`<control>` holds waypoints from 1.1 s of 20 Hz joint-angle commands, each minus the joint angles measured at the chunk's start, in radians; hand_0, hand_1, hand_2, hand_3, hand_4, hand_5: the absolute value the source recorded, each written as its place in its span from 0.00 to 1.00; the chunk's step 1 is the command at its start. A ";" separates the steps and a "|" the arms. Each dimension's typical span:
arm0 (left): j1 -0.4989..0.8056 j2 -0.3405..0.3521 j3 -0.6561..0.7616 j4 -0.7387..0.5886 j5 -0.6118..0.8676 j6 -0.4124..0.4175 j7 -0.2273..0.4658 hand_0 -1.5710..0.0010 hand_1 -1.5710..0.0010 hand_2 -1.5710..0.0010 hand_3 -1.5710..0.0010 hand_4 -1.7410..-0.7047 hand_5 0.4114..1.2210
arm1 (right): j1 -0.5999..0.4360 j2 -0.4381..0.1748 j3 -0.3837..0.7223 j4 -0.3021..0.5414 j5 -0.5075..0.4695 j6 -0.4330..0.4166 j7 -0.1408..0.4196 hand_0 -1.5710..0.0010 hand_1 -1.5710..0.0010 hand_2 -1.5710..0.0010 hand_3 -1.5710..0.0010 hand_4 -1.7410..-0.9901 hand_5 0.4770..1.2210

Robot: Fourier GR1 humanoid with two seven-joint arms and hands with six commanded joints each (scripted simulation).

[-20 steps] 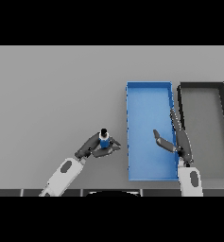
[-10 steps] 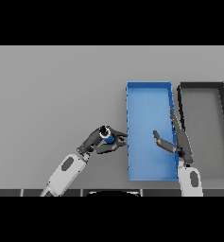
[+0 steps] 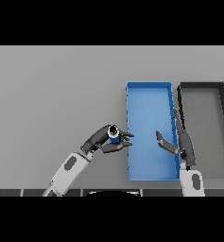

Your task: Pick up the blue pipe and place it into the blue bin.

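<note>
Pipe [image 3: 114, 133] in the left hand [image 3: 105, 141] above the bench [image 3: 52, 90], bin [image 3: 149, 90] just right of that hand, right hand [image 3: 179, 144] over the bin's right wall, second bin [image 3: 222, 123] right of it, a narrow gap from the first.

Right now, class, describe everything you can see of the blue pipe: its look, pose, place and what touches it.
The blue pipe is a short blue cylinder with a dark open end facing up towards the view, so it looks roughly upright. It sits in the left hand, whose fingers and thumb curl round it. It is just left of the blue bin, close to the left wall, not yet inside. Its lower part is hidden by the hand.
</note>
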 commanded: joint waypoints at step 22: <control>0.022 -0.064 0.070 -0.002 -0.089 -0.098 0.002 0.00 0.00 0.00 0.00 0.26 1.00 | -0.366 -0.211 0.173 -0.346 -0.497 0.369 0.441 1.00 1.00 0.97 1.00 0.59 0.11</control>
